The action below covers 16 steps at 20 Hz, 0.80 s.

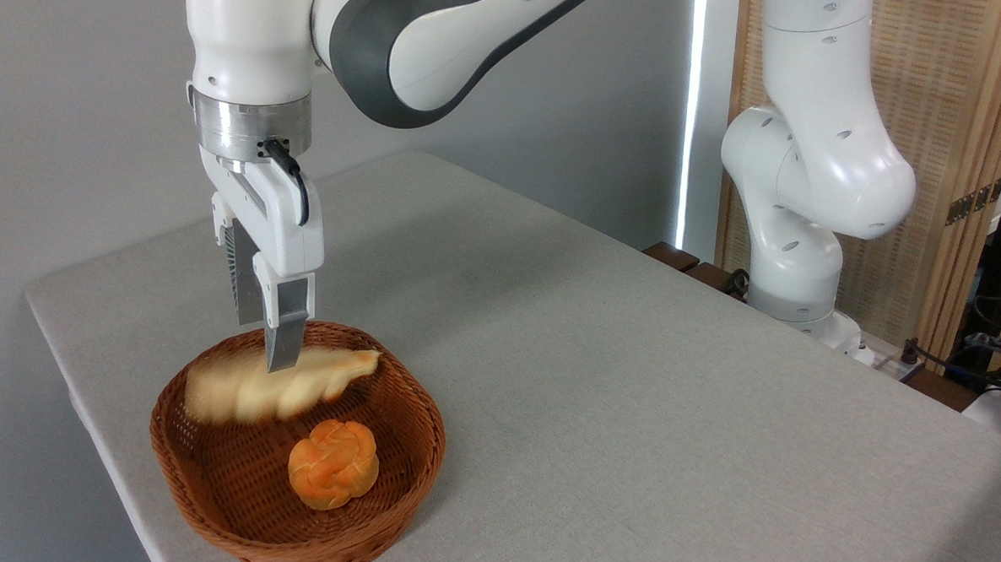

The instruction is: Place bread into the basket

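Observation:
The oval brown wicker basket [393, 513] sits at the table's near left corner. The bread [301, 389], a long pale golden loaf, is smeared by motion blur over the back part of the basket, just under the rim level, its left end the most blurred. My gripper [265, 342] hangs straight down over the basket's back rim, sharp in the picture, its jaws apart. The front finger [285, 339] overlaps the loaf's upper edge. I cannot see whether any pad still touches the bread.
A small round orange knotted bun [334, 464] lies in the basket's front half. The grey table [597, 387] stretches to the right. The arm's white base [806, 244] stands at the far right edge, with a wooden screen behind it.

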Available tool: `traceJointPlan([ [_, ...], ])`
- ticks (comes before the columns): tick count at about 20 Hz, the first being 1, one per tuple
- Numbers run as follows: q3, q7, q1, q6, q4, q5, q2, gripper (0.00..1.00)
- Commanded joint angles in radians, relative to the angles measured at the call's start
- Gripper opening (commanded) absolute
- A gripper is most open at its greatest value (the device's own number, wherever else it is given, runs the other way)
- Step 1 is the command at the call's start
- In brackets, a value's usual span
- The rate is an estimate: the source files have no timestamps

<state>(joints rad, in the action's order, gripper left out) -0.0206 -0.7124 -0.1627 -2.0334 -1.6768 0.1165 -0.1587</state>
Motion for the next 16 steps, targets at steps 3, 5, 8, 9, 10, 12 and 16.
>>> traceJointPlan([
  [3,0.008,0.011,-0.008,-0.005,0.011,0.008,-0.002,1.0],
  [5,0.011,0.011,-0.008,0.001,0.011,0.006,0.005,1.0],
  [8,0.016,0.01,-0.005,0.082,0.011,0.003,0.04,1.0],
  [9,0.03,0.01,-0.003,0.103,0.011,0.005,0.057,1.0],
  [10,0.042,0.011,-0.001,0.125,0.009,0.005,0.076,1.0],
  [12,0.05,0.013,0.005,0.189,0.008,0.005,0.103,1.0],
  [16,0.05,0.011,0.049,0.286,-0.001,-0.052,0.152,1.0],
])
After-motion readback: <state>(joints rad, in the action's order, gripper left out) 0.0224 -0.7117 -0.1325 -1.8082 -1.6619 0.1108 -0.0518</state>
